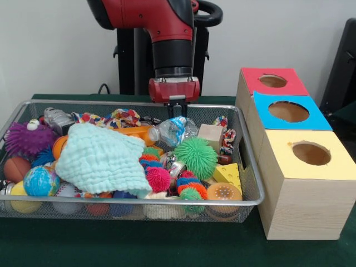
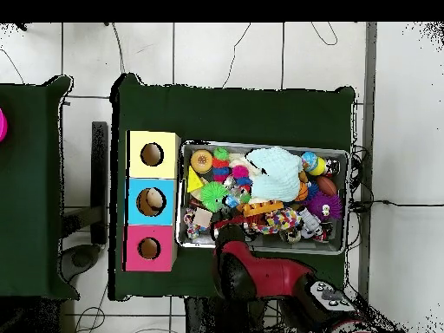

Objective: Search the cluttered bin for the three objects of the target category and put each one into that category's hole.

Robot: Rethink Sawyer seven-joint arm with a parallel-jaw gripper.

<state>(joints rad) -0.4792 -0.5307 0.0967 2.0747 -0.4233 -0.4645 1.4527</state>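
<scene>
My gripper hangs from the red and black arm over the far rim of the wire bin, at a crushed plastic bottle. The bottle is between its fingers. The bin holds a pale teal cloth, a green spiky ball, a pink spiky ball, a purple spiky ball, a yellow cheese wedge and a wooden block. To the right, the wooden box has a red hole, a blue hole and a yellow hole. From overhead the arm hides the gripper.
A globe ball, a small basketball, a rope toy and an orange toy crowd the bin. The cloth covers what lies beneath it. Overhead, the bin stands right beside the box on green cloth.
</scene>
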